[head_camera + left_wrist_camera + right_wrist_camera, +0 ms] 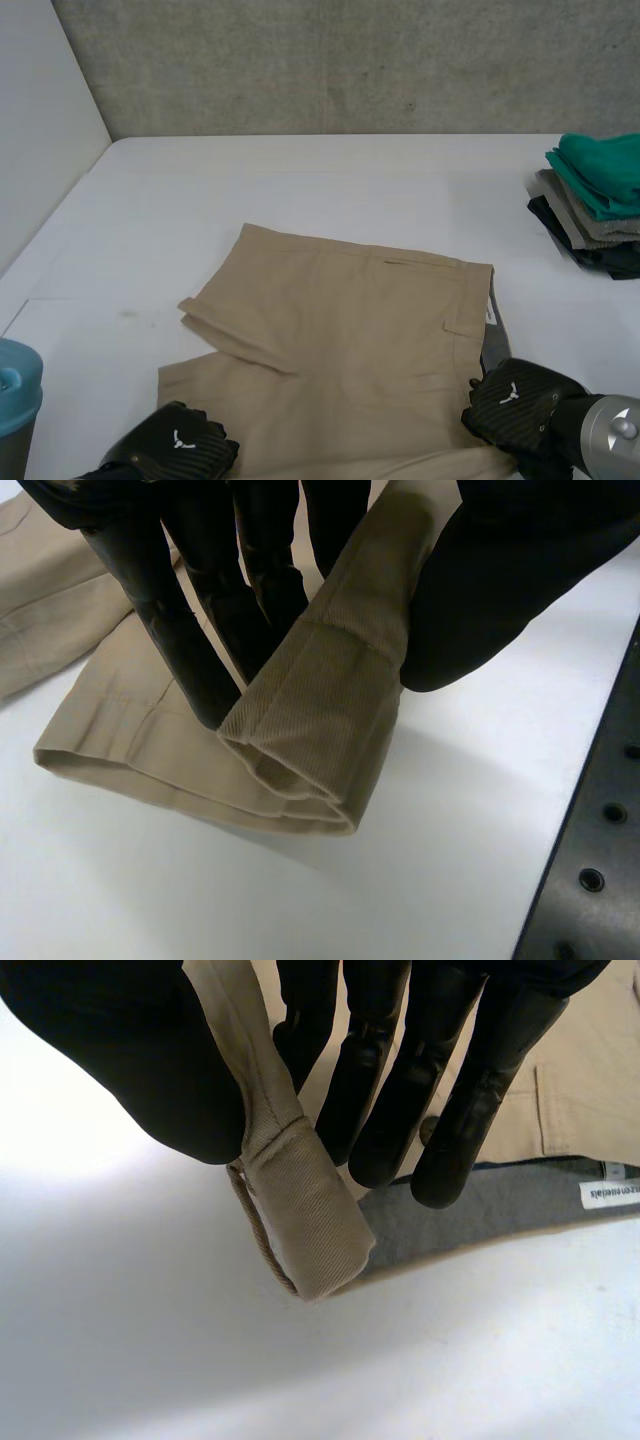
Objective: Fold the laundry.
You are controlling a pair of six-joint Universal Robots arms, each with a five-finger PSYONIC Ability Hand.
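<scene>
Clamps the left hand point(175, 452) on the leg hem point(320, 710) of the beige shorts point(350, 330), cloth pinched between thumb and fingers. Clamps the right hand point(515, 405) likewise on the waistband corner point(300, 1220), with grey lining just past the fingertips. Keeps the shorts spread flat ahead of both hands, one leg rumpled just beyond the left hand. Looks early: first fold seemingly not yet made, further folds and stacking left. Shows a folded stack point(595, 205) well beyond the right hand on the white table point(300, 180), a teal-capped arm joint beside the left hand, and a concrete wall point(350, 60) behind.
</scene>
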